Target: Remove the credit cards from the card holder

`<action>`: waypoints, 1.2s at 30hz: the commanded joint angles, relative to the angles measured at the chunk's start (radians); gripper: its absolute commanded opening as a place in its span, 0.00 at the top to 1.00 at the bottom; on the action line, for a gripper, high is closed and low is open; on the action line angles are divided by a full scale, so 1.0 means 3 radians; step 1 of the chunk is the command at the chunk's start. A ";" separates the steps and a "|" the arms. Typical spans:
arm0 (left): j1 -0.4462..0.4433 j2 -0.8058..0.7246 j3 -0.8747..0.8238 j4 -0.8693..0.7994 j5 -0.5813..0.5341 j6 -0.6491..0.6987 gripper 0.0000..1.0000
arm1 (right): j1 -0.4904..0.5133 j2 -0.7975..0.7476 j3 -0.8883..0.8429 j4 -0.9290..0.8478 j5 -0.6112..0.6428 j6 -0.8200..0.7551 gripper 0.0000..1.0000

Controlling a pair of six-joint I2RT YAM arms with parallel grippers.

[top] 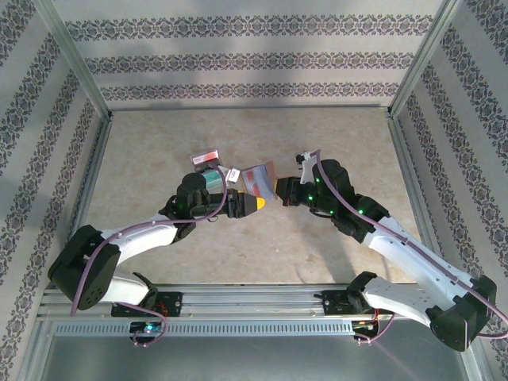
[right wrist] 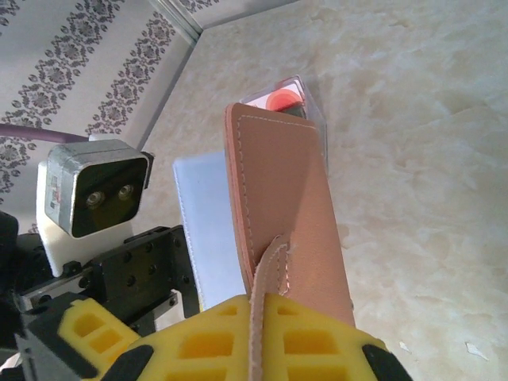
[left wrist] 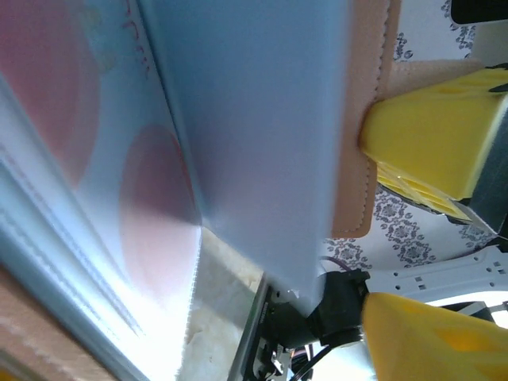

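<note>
1. Top external: the card holder [top: 258,178] hangs over the worktop's [top: 159,143] middle, right hand [top: 279,190] clamped on its tan edge; left hand [top: 251,204], I cannot tell.
2. I fear the credit cards [left wrist: 159,206] could snag in the pockets [left wrist: 262,119] and tug it loose.

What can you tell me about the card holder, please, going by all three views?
The card holder is a tan, leather-look wallet with pale stitching along its rim and a narrow strap. Inside are grey-blue pockets and clear sleeves showing cards with red circles. It is held open over the table, the right gripper pinching the strap side with yellow fingers. The left gripper is at its other side; its fingers are still open.
</note>
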 commanded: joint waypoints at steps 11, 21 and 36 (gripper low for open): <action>-0.0083 -0.0208 0.0084 -0.0224 -0.0253 0.0335 0.89 | -0.0012 -0.0086 -0.0093 0.0158 -0.0019 -0.0012 0.95; -0.0098 -0.0399 0.0114 -0.0598 -0.0273 0.0508 0.95 | 0.0079 0.0088 -0.0004 0.0054 0.0174 -0.0186 0.47; -0.0113 -0.0478 0.0167 -0.0507 0.0018 0.0517 0.77 | 0.0057 0.0165 -0.0119 0.0294 0.0053 -0.0177 0.80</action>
